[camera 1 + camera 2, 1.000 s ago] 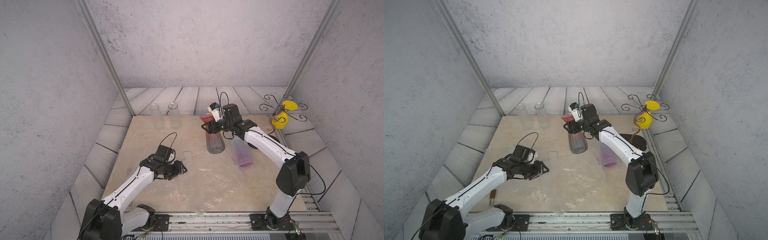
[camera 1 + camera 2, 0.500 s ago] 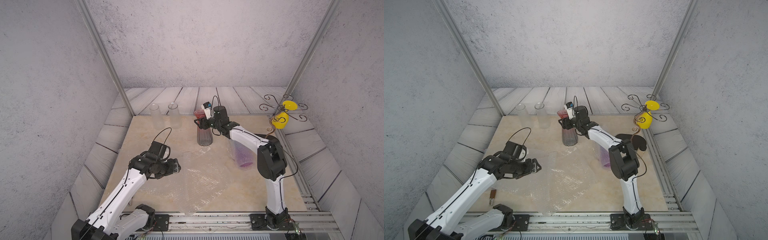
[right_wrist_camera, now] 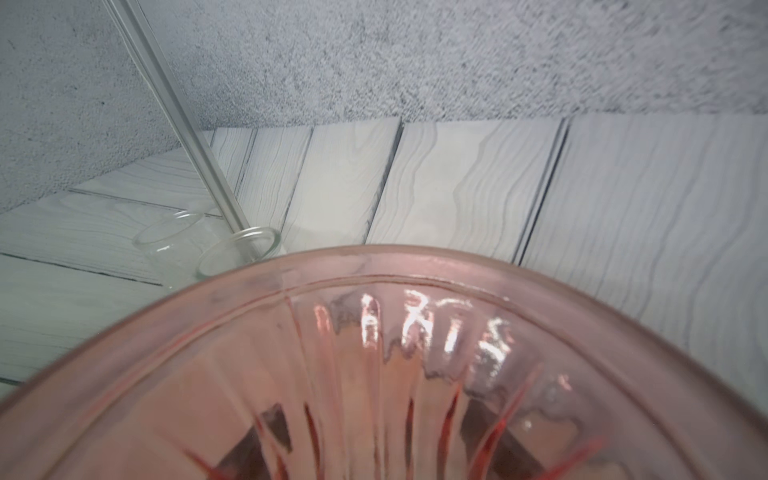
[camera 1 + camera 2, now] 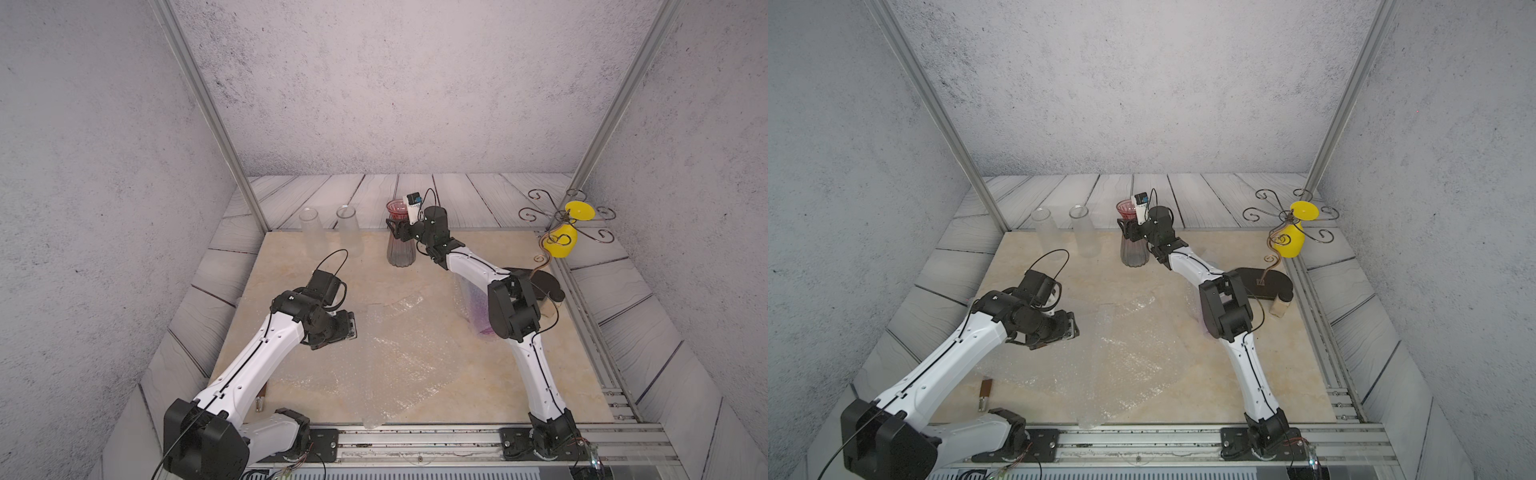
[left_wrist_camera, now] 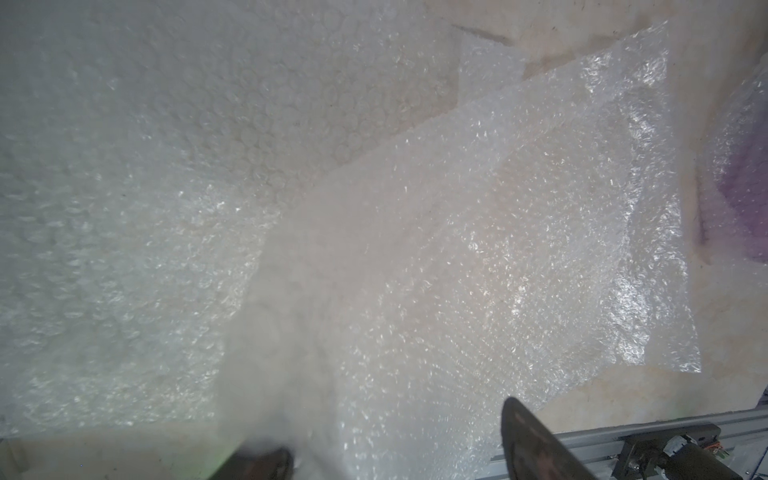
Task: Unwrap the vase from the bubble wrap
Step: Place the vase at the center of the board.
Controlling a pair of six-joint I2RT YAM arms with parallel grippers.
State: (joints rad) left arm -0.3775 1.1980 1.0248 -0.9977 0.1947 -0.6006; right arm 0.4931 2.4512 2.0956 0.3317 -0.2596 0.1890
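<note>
Nothing legible shows. The dark-and-blue label (image 4: pixel 414 198) on the right arm's white camera module (image 4: pixel 411 212) is too small to read.

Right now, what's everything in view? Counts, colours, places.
bubble wrap: at least 2 overlapping flat sheets, clear, mid-table
wrapped bundle: 1, clear wrap over something purple, partly behind the right arm
red vase: 1, ribbed glass, red top and grey base, upright at the back
clear glass vases: 2, colourless, back left, side by side
yellow vase: 1, yellow, at the scroll stand
scroll stand: 1, dark wire and base, right edge
small bottle: 1, tan with a black cap, by the stand's base
table: 1, beige
left fingers: apart, empty, over the wrap
right fingers: closed on the red vase's neck
</note>
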